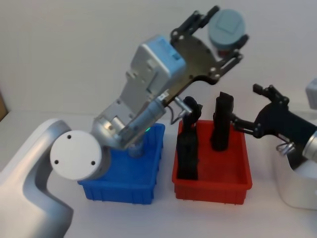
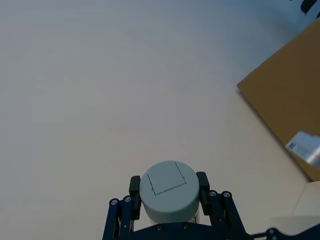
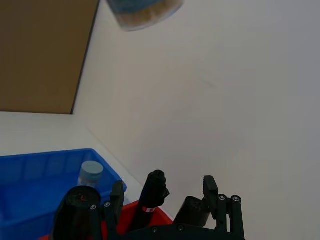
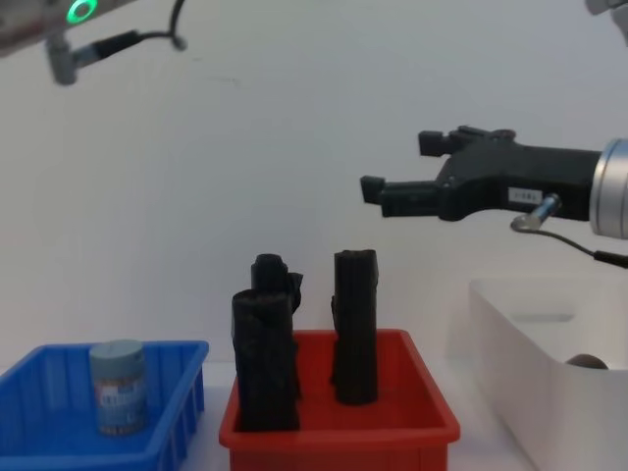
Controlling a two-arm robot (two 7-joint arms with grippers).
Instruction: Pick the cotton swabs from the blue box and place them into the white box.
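- Cotton swabs jar (image 1: 227,29) clamped between the fingers of left gripper (image 2: 168,189), raised high beyond red tray (image 1: 213,187).
- Second jar (image 4: 118,386) upright inside blue box (image 4: 49,453), towards its right wall.
- Black rolls (image 4: 354,324) standing on end in red tray, between blue box and white box (image 4: 520,363).
- Something dark and rounded low inside white box, too little seen to name.
- Right gripper (image 4: 397,167) empty, fingers apart, hovering above red tray's right side.
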